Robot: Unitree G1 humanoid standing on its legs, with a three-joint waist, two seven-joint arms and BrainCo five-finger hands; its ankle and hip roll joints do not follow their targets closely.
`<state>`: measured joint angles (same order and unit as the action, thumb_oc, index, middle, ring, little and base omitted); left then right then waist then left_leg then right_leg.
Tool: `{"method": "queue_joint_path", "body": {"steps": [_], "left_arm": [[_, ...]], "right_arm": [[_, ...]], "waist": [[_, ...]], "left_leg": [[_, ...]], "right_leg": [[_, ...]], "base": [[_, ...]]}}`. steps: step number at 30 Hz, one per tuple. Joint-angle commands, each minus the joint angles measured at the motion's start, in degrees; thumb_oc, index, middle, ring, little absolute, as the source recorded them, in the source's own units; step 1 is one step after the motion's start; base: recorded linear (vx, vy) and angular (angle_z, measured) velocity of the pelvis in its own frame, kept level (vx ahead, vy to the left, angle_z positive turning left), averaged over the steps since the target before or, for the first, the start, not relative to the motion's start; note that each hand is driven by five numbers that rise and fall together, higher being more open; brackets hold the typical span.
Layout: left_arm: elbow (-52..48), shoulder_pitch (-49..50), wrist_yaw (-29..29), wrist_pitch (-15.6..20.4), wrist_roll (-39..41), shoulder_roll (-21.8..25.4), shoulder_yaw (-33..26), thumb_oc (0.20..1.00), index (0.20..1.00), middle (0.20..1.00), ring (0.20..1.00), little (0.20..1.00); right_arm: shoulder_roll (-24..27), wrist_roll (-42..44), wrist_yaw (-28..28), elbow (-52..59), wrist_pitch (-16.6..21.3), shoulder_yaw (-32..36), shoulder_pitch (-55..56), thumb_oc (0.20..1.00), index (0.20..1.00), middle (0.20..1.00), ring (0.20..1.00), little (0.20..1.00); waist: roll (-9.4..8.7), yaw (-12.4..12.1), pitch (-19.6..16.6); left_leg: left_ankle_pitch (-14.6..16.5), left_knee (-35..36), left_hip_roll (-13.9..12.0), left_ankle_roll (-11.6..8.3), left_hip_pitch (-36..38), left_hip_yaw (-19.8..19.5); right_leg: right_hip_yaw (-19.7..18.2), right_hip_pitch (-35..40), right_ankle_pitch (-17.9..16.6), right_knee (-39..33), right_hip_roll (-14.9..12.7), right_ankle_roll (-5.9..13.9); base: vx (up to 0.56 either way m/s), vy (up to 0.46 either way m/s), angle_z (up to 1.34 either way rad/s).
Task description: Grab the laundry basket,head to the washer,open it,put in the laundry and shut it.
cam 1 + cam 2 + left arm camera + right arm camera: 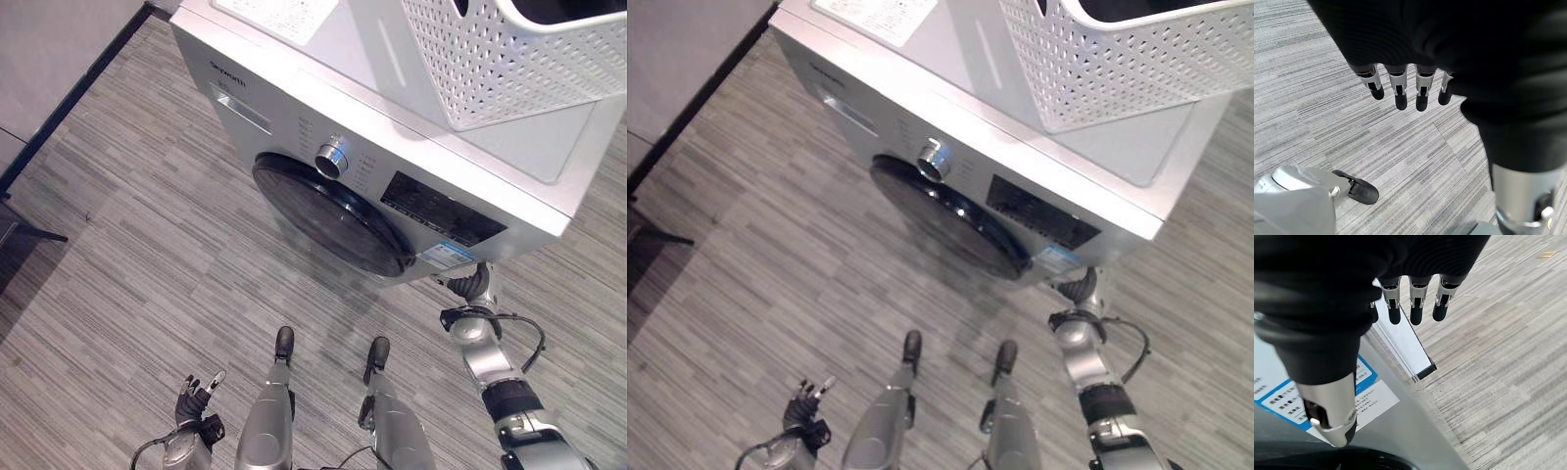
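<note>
The left hand (199,397) hung low at the robot's side over the grey striped floor (127,255), well short of the machine, its fingers (1400,90) straight and relaxed with nothing between them. In its wrist view the fingertips pointed out over bare floor planks alone.

Farther forward, the right hand (473,286) was raised to the front face of the washer (294,117), near the front's right edge. Its fingers (1416,301) were extended and loose, holding nothing; in the wrist view they reached past the pale edge of the washer's side panel, and whether the tips touched the metal could not be told. Beside the thumb lay a blue-and-white sticker (1364,399) on the washer's front, and the dark rim of the door curved just beyond the hand.

Up and to the left of the right hand, the round dark door (328,215) was closed flat against the washer's front. Just beyond it stood the silver dial (332,157) with a dark display panel (441,215) to its side, nearer the right hand.

Farthest from both hands, the white perforated laundry basket (509,59) sat on top of the washer, well apart from either hand. Something dark showed inside it, too little to identify.
</note>
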<state>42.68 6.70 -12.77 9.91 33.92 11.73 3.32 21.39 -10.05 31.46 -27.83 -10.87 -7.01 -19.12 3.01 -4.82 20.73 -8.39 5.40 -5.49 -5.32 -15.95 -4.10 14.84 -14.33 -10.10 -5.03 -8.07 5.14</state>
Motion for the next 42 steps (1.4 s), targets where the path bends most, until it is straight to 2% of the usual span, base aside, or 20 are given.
{"method": "queue_joint_path", "body": {"steps": [1,5,6,10,19,25,32,39,42], "left_arm": [[0.9,-1.45,-1.48,2.08,2.73,3.14,1.16,1.0,1.0,1.0,1.0,1.0],[2.39,-2.37,-2.32,1.33,3.0,2.79,0.99,1.0,1.0,1.0,1.0,1.0],[3.35,-2.59,-2.4,0.76,2.6,2.7,0.78,1.0,1.0,1.0,1.0,1.0],[2.78,-2.53,-2.46,0.44,2.33,3.1,0.78,1.0,1.0,1.0,1.0,1.0],[2.24,-2.47,-2.11,0.36,3.49,3.32,0.54,1.0,1.0,1.0,1.0,1.0],[1.89,-2.38,-2.46,0.77,4.47,2.98,0.2,1.0,1.0,1.0,1.0,1.0],[0.86,-0.57,-2.41,1.04,4.32,2.95,-0.62,1.0,1.0,1.0,1.0,1.0],[-0.5,-0.77,-2.19,2.18,5.24,3.06,-0.14,1.0,1.0,1.0,1.0,1.0],[-1.95,-0.68,-2.35,2.93,6.32,3.07,1.31,1.0,1.0,1.0,1.0,1.0]], "right_arm": [[-2.26,0.38,-1.94,1.06,5.65,-7.47,-6.81,1.0,1.0,1.0,1.0,1.0],[-4.02,2.03,-3.45,4.79,5.75,-8.67,-2.14,1.0,1.0,1.0,1.0,1.0],[-4.31,2.17,-5.13,6.67,5.79,-9.35,2.09,1.0,1.0,1.0,1.0,1.0],[-3.85,2.85,-8.69,8.43,6.26,-10.7,9.15,1.0,1.0,1.0,1.0,1.0],[-3.49,2.72,-11.32,7.87,6.46,-12.37,12.33,1.0,1.0,1.0,1.0,1.0],[-2.77,0.25,-8.91,6.51,5.83,-11.98,8.44,1.0,1.0,1.0,1.0,1.0],[-1.11,-4.67,-4.45,9.65,4.45,-7.43,6.19,1.0,1.0,1.0,1.0,1.0],[-2.47,-3.45,-1.85,5.73,5.03,-8.09,-0.14,1.0,1.0,1.0,1.0,1.0],[-4.73,0.35,0.92,1.27,5.89,-8.63,-5.59,1.0,1.0,1.0,1.0,1.0]], "waist": [[-3.29,-2.73,-0.29],[-4.58,-2.03,-0.35],[-5.81,-1.69,-0.64],[-7.76,-1.18,-1.01],[-9.8,-1.12,-1.68],[-9.62,-1.77,-1.19],[-8.4,-1.8,-0.92],[-7.37,-3.02,-0.49],[-6.01,-4.5,0.02]], "left_leg": [[4.73,-0.4,-1.29,0.53,-0.51,-0.25],[4.98,-0.4,-1.65,0.61,0.08,0.15],[5.36,-0.4,-2.05,0.74,0.83,0.45],[5.92,-0.4,-2.87,0.95,2.52,0.8],[6.36,-0.42,-3.79,0.73,4.07,0.85],[6.19,-0.63,-3.7,0.66,3.18,0.52],[5.93,-0.79,-2.62,0.94,0.73,-0.43],[5.66,-1.43,-1.54,1.16,-1.79,-1.2],[5.53,-1.87,-0.48,1.2,-3.63,-2.37]], "right_leg": [[-1.06,2.88,4.67,0.03,-8.52,4.33],[-1.17,3.18,4.72,0.03,-8.15,4.31],[-1.22,3.59,4.83,0.03,-7.89,4.37],[-1.28,4.63,5.09,0.03,-7.43,4.45],[-1.04,6.15,5.74,0.03,-6.73,4.41],[-0.96,5.73,5.64,0.03,-6.7,4.29],[-1.06,4.19,5.04,0.03,-7.42,4.43],[-0.38,2.9,4.4,0.03,-8.41,4.65],[0.31,2.35,4.1,0.03,-9.12,4.73]], "base": [[0.0,0.0,0.0],[0.01,-0.005,0.0],[0.05,-0.023,0.01],[0.04,-0.028,-0.03],[0.0,-0.002,0.0],[0.0,0.0,0.0],[0.0,0.015,0.04],[-0.01,0.02,0.07],[0.02,0.041,0.18]]}}
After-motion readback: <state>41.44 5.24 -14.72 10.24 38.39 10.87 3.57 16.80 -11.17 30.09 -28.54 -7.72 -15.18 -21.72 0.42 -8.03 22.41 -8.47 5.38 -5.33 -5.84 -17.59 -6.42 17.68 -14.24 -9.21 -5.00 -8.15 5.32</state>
